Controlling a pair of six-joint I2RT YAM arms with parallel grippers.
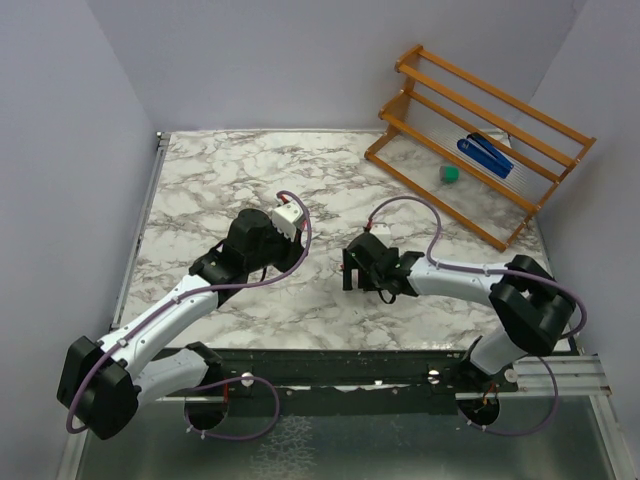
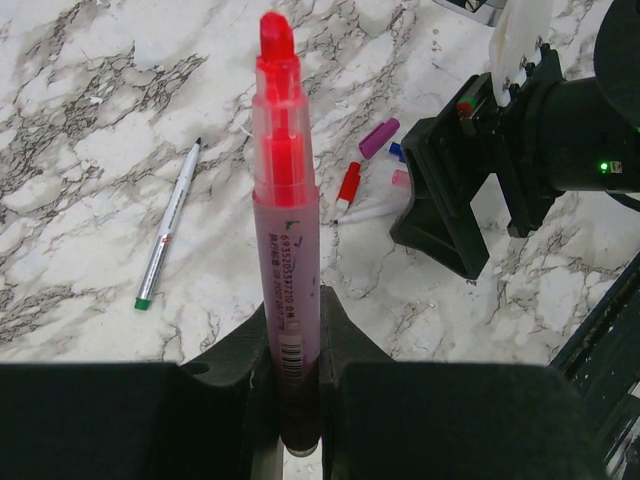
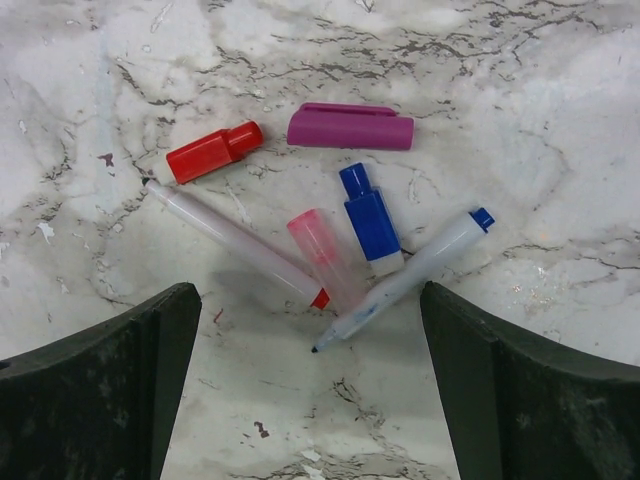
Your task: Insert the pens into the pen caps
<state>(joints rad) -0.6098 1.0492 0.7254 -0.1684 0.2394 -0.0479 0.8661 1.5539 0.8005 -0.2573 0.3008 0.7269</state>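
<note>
1. grip: the left gripper [image 2: 295,345] is clamped on a pink highlighter [image 2: 285,230], held upright with its tip bare.
2. the right gripper [image 3: 320,385] hangs wide open and empty over the caps and pens lying on the marble table [image 3: 520,100].
3. the pink cap [image 3: 325,250] lies against the red-ended pen [image 3: 230,240], just beside the blue cap [image 3: 370,220]; closing fingers could pinch two things or scatter them.
4. a round, slick cap may roll or squirt out, or be gripped tilted, so the highlighter tip would miss its mouth.

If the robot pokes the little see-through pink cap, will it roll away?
Probably a bit: the pink cap looks like a round tube lying on the smooth table. The red-ended pen and blue cap lie close beside it and might stop it. It looks small, so likely light.
</note>
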